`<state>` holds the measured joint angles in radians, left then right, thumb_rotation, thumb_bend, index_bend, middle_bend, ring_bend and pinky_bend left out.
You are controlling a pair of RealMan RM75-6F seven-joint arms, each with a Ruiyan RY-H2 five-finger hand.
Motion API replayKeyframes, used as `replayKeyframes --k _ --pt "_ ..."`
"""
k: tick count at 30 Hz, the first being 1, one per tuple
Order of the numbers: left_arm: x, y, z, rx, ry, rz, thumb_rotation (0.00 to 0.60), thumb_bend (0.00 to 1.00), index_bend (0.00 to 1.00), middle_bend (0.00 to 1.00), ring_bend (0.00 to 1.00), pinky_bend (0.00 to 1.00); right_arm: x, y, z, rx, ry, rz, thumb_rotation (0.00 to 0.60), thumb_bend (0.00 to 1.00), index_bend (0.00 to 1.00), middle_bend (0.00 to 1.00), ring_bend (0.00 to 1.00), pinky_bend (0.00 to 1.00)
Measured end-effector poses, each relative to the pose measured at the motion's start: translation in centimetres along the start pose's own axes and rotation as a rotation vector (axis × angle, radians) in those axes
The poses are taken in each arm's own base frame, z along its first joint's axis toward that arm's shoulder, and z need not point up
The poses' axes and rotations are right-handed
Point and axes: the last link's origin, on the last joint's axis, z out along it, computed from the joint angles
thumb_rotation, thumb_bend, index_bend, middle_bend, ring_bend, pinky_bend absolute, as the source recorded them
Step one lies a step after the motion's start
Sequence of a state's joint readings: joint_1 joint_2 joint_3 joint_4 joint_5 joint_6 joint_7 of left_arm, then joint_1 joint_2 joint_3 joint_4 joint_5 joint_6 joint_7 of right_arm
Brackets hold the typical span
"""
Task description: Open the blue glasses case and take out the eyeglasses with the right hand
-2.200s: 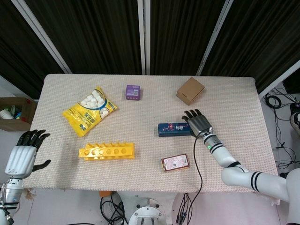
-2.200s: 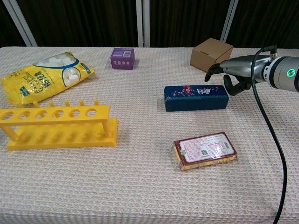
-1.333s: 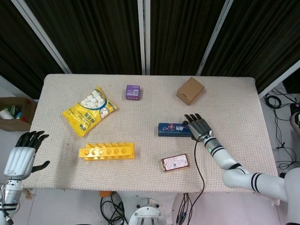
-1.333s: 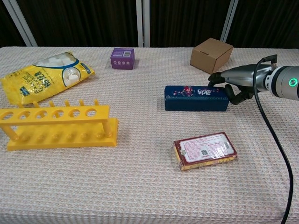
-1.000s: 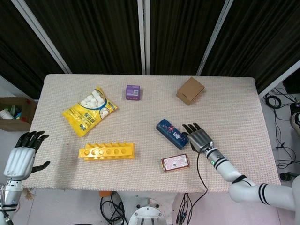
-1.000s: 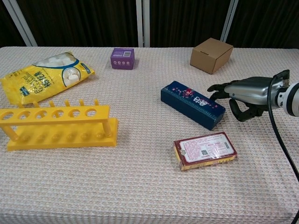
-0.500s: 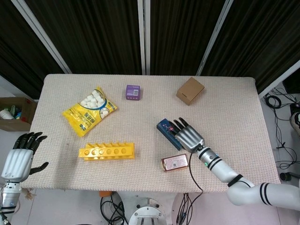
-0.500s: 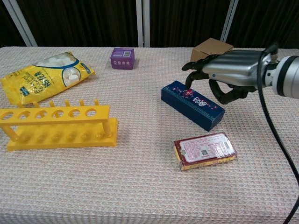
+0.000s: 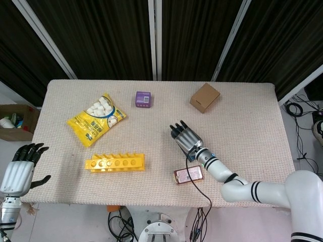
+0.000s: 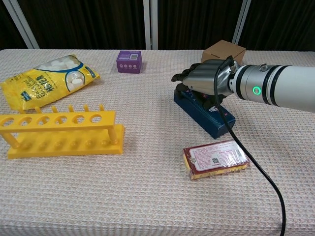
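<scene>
- Case (image 10: 209,117) is lying at an angle on the table (image 10: 147,196), roughly mid-table toward the right, lid down as far as I can see. Most of its length shows in the chest view, and the head view pretty much hides it.
- Right hand (image 10: 204,78) sits on top of the case's far end, palm down, fingers (image 9: 177,128) stretched out and a bit spread. Looks like it's resting or pressing on the lid, but honestly can't tell if it actually has a grip on anything.
- Left hand (image 9: 19,169) hangs off the table's left edge, only in the head view, fingers apart, nothing in it.
- Packet (image 10: 215,158) with the red label lies just in front of the case, close but not touching.
- Cable (image 10: 246,157) from the right wrist drapes over the case's near end and past the packet.
- Rack (image 10: 61,133), yellow, is on the near left, well apart from the case.
- Bag (image 10: 47,78) of white sweets lies behind the rack.
- Purple box (image 10: 129,61) stands at the back middle, cardboard box (image 9: 204,97) at the back right, behind the right hand.
</scene>
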<state>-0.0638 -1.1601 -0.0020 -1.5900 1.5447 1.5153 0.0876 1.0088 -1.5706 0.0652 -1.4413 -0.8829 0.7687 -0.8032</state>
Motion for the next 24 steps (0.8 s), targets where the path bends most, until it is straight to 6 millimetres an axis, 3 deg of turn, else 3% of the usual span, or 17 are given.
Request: replayKeyframes --k 5,9,14,21,22,24 --pt "-0.1 -0.2 -0.1 0.005 0.0 -0.002 0.6 0.02 0.22 0.16 0.12 0.14 -0.2 2.2 -0.1 -0.085 -0.033 0.022 0.6 1.0 0.28 0.04 0.0 0.0" --pt "-0.2 -0.1 0.1 -0.001 0.001 -0.004 0.6 0.02 0.22 0.16 0.12 0.14 -0.6 4.6 -1.2 -0.15 -0.065 0.034 0.6 1.0 0.28 0.04 0.0 0.0" --pt "-0.3 0.1 0.3 -0.015 0.001 -0.006 0.6 0.02 0.22 0.16 0.12 0.14 -1.8 6.8 -3.6 -0.199 -0.107 0.061 0.6 1.0 0.28 0.04 0.0 0.0" --pt "-0.1 0.3 0.4 -0.021 0.006 -0.005 0.6 0.02 0.22 0.16 0.12 0.14 -3.5 7.7 -7.5 -0.202 -0.148 0.117 0.6 0.99 0.28 0.05 0.0 0.0" --pt "-0.1 0.4 0.4 -0.023 0.007 -0.005 0.6 0.02 0.22 0.16 0.12 0.14 -3.5 7.7 -7.9 -0.197 -0.144 0.126 0.6 0.9 0.28 0.05 0.0 0.0" --pt "-0.1 0.5 0.5 -0.026 0.008 -0.005 0.6 0.02 0.22 0.16 0.12 0.14 -3.5 7.6 -8.4 -0.191 -0.127 0.139 0.6 0.6 0.28 0.06 0.0 0.0"
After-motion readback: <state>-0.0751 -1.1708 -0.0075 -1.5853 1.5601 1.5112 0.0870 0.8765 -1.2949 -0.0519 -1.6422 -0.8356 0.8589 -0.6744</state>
